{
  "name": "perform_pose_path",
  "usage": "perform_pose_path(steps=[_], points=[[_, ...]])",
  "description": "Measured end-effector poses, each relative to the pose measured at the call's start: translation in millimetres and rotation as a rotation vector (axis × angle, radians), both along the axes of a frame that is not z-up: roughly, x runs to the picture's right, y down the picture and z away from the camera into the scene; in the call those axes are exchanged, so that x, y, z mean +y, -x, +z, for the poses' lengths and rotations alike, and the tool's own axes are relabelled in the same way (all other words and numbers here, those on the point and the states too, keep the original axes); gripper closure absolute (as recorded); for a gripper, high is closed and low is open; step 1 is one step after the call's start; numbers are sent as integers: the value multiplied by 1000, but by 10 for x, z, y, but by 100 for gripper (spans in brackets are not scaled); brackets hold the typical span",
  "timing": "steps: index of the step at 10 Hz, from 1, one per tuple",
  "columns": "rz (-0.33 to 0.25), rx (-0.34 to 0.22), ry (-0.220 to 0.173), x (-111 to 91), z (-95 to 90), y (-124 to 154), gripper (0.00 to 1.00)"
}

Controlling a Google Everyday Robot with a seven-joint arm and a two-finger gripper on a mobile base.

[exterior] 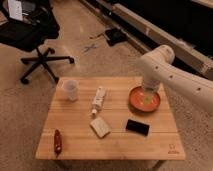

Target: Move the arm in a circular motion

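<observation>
Arm: the white arm (172, 75) entered from the right edge, its long axis rising left to a domed joint, then dropping straight down.
End effector: the end effector (148, 95) hung over the orange bowl (145, 100) at the counter's right rear; whether apart or together, cannot tell.
Counter: the wooden counter (115, 140) carried a white cup (70, 90), a pale tube (98, 100), a tan block (100, 127), a black phone (137, 127) and a red tool (57, 141).
Surroundings: a black office chair (35, 37) stood behind, well apart.
</observation>
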State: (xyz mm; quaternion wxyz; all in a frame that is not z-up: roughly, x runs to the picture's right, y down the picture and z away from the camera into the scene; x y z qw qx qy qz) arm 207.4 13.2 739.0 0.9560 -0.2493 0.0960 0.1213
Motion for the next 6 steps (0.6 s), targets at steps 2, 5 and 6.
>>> perform_pose_path(steps=[2,5,6], points=[[-55,-32,8,-159,197,367,35],[-135,-97,16,-271,417,1021,35],[-162,-120,20,-263,460,1220,35]])
